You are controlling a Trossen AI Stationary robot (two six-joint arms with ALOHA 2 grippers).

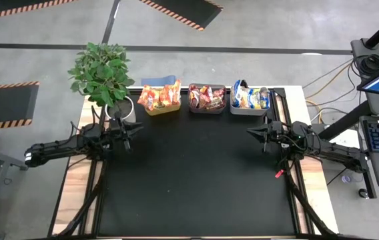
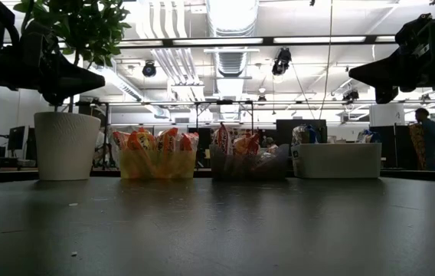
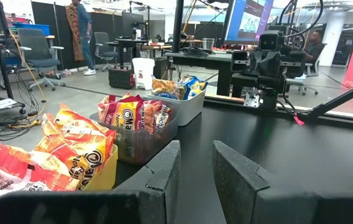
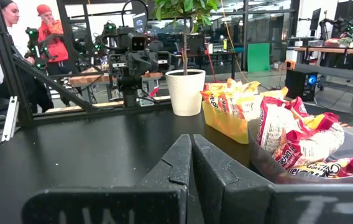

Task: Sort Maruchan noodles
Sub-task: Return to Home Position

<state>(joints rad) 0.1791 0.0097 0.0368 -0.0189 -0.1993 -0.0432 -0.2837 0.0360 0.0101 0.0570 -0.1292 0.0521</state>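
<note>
The Maruchan noodles sit in three bins along the table's far edge. Orange-red packets [image 1: 159, 97] fill the yellow-green bin, darker red ones [image 1: 207, 97] the dark bin, and blue-and-yellow ones [image 1: 251, 97] the grey bin. They show again in the low view: orange-red packets [image 2: 156, 142], darker red packets [image 2: 237, 143]. My left gripper [image 1: 135, 127] [image 3: 195, 149] hovers above the table's left side, slightly open and holding nothing. My right gripper [image 1: 249, 132] [image 4: 192, 140] hovers above the right side, shut and holding nothing.
A potted plant [image 1: 103, 77] in a white pot [image 2: 67, 146] stands at the far left corner, beside the yellow-green bin [image 2: 156, 165]. The black mat [image 1: 196, 180] spreads between and in front of both arms. People and desks show in the room beyond the table.
</note>
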